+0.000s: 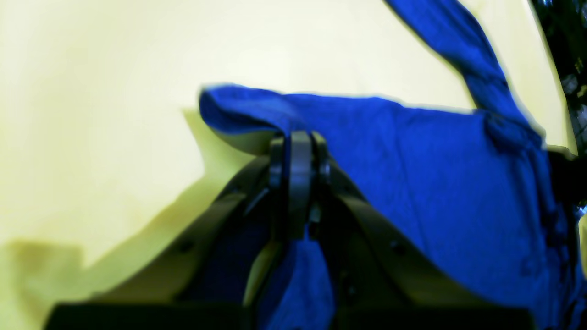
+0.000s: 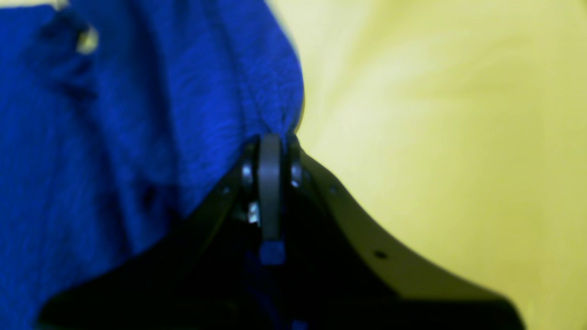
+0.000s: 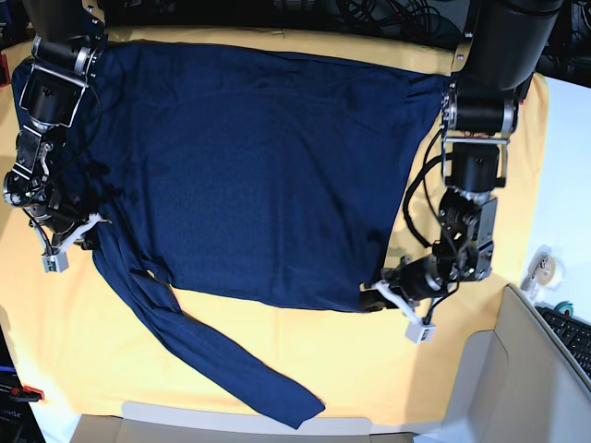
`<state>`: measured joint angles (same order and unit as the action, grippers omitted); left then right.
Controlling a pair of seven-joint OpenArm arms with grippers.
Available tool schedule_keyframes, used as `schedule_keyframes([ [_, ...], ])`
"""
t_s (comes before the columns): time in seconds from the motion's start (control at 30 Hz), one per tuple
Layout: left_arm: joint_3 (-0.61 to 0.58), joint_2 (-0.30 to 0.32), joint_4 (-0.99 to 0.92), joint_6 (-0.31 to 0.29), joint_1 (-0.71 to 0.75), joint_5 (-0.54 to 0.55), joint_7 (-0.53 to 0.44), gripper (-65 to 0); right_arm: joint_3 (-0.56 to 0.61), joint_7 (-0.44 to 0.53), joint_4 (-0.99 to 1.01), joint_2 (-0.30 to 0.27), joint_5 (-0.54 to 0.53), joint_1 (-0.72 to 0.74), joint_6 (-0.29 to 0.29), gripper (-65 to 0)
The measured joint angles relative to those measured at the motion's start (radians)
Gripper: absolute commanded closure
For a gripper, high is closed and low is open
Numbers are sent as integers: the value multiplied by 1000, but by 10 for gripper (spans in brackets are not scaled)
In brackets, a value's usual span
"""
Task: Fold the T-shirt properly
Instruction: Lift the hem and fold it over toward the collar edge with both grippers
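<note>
Left gripper [image 1: 299, 151] clamped on a T-shirt [image 3: 249, 166] corner; cloth bunches behind its fingers, both wrist views blurred. Right gripper [image 2: 270, 156] pinched on the opposite edge, fingertips buried in folds. Thin soft navy knit spreads between both, one sleeve trailing beyond. Yellow table cloth [image 3: 305, 360] covers the table.

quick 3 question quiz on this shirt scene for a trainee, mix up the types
1. True or false: both grippers are shut on the shirt.
2. Which gripper holds the shirt's bottom corner near the tape roll? A) left gripper B) right gripper
3. Fill in: the free sleeve trails over the yellow ____.

Key
1. True; each wrist view shows the jaws closed on blue fabric.
2. A
3. cloth
</note>
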<state>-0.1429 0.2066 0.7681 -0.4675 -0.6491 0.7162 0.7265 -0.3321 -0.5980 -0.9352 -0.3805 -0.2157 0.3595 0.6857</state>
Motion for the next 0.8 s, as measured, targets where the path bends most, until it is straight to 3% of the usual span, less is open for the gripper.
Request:
schedule_keyframes([
  [0.17,16,69,230,5,142,-9,97,0,-5,-11,-118,1,5,-67,3,0],
  [0.53,270,102,691,-1,410,-16,304,0,-5,-15,-404,-47,0,-238,3,0],
  [0.8,280,96,867,-4,523,-7,369,0,-153,-19,-568,-42,1,-369,3,0],
])
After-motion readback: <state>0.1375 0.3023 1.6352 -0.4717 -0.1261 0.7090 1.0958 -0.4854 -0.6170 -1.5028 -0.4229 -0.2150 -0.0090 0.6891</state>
